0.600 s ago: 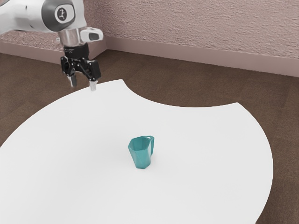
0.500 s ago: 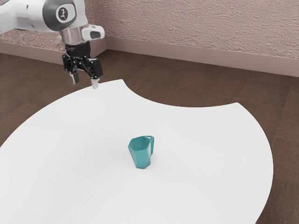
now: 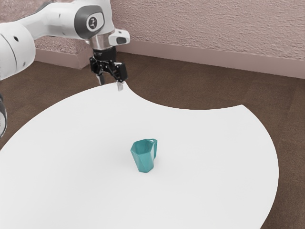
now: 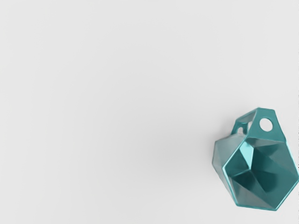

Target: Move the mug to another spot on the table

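The broad white round table [image 3: 71, 157], with a curved notch cut into its far edge, takes up most of the scene. The white jointed robot arm [image 3: 52, 21] reaches in from the exterior view's left. Its black two-finger gripper [image 3: 110, 84] hangs above the table's far rim beside the notch, fingers spread and holding nothing. The small teal faceted mug [image 3: 143, 155] stands upright near the table's middle, well apart from the gripper. In the wrist view its open mouth and pierced handle [image 4: 254, 168] show against the bare tabletop [image 4: 93, 93].

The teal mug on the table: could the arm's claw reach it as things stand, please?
Probably yes: the teal mug stands upright and alone on the table, and the open claw hangs above the table's far edge with nothing between them.
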